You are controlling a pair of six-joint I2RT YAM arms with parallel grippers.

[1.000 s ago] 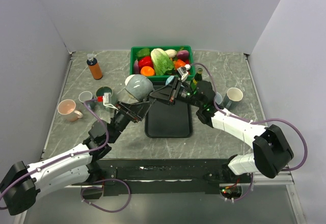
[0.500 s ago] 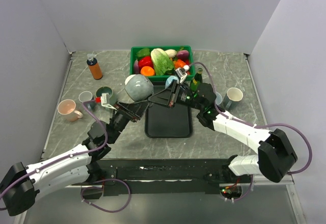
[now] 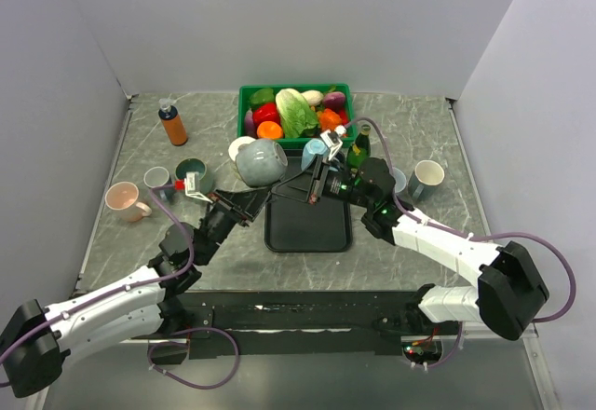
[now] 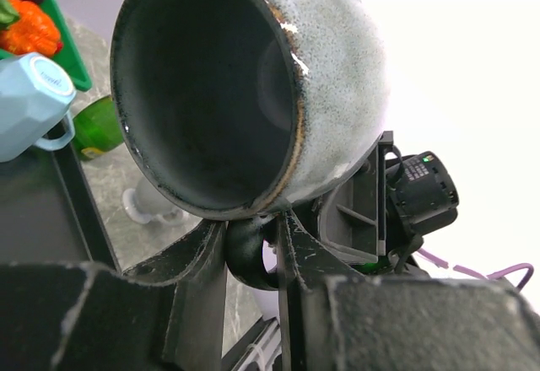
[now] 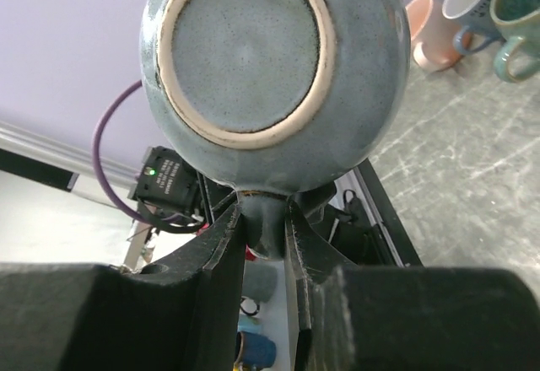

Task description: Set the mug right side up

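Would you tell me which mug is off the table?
The speckled grey mug, tipped sideways in the air, its handle pinched by the left gripper and right gripper; none of the others is held.

Your overhead view looks steeply down from the near edge, taking in the whole table (image 3: 419,130). Your left wrist camera sits very close, staring into the mouth of the mug (image 4: 202,93); your right wrist camera faces its underside from the opposite side. All three share that mug.

We see a round, speckled grey mug (image 3: 259,161) tipped on its side, up in the air, near the middle.
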